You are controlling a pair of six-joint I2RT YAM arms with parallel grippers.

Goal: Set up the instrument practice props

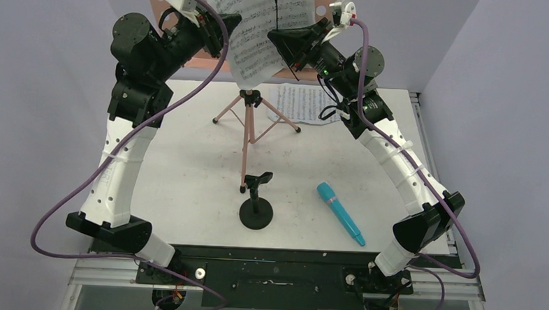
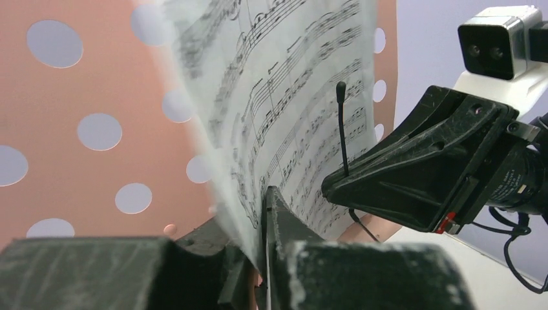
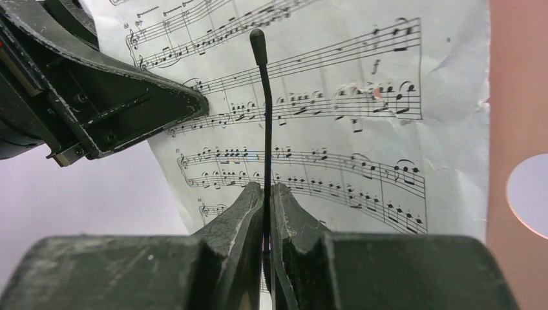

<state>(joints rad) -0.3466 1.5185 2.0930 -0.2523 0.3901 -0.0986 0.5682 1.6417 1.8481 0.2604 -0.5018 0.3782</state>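
Observation:
The pink music stand point(image 1: 248, 119) rises at the back centre, its perforated desk point(image 2: 64, 174) behind a white sheet-music page point(image 1: 260, 28). My left gripper point(image 2: 262, 206) is shut on that page's left edge point(image 2: 291, 97). My right gripper point(image 3: 267, 190) is shut on the stand's thin black retainer wire point(image 3: 265, 116), which stands upright in front of the page point(image 3: 336, 129). A second page point(image 1: 303, 104) lies flat on the table behind the tripod. The teal microphone point(image 1: 339, 212) lies near the front right. The black round-based mic stand point(image 1: 256, 203) stands upright at front centre.
The tripod's pink legs point(image 1: 277, 117) spread over the table's back middle, one reaching close to the mic stand. Purple cables point(image 1: 67, 202) hang beside both arms. Grey walls close in the table on three sides.

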